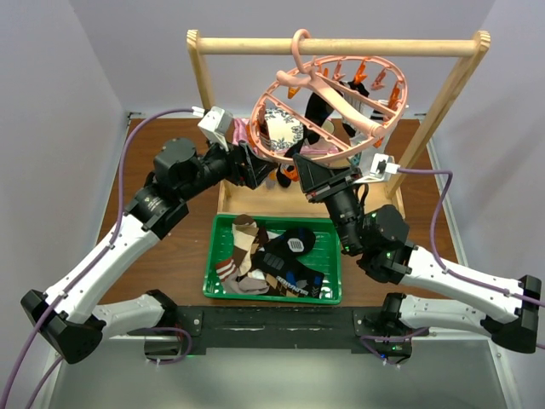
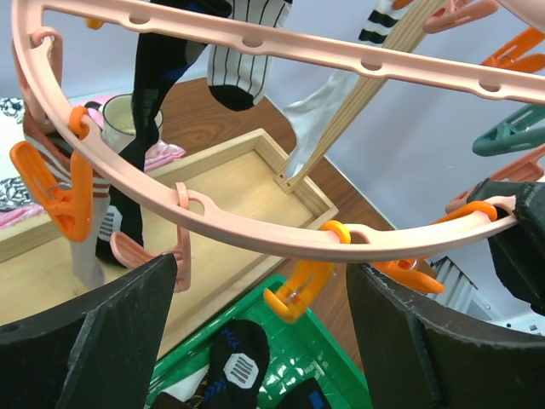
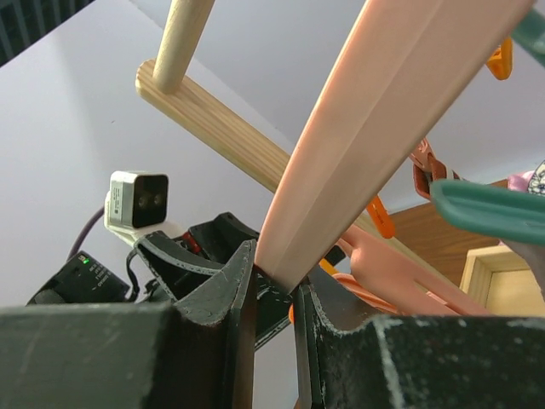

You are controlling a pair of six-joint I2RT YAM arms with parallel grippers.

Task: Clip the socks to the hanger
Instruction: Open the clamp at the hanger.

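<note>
My right jaws grip the rim of the hanger (image 3: pixel 375 145), tilting it under the wooden rail (image 1: pixel 341 44) so its clips (image 2: pixel 298 290) face my left jaws, which gape wide and empty beneath it. Some socks (image 2: pixel 247 51) hang clipped; others lie in the green tray (image 1: pixel 272 298).

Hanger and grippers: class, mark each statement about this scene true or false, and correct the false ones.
1. The right gripper is shut on the rim of the hanger. True.
2. The left gripper grips a sock. False: it is open, holding nothing, beneath the hanger's rim.
3. Socks lie in the green tray. True.
4. The hanger lies flat in the tray. False: it hangs tilted by its hook from the wooden rack.
5. No sock hangs from the hanger. False: a striped sock hangs from it.
</note>
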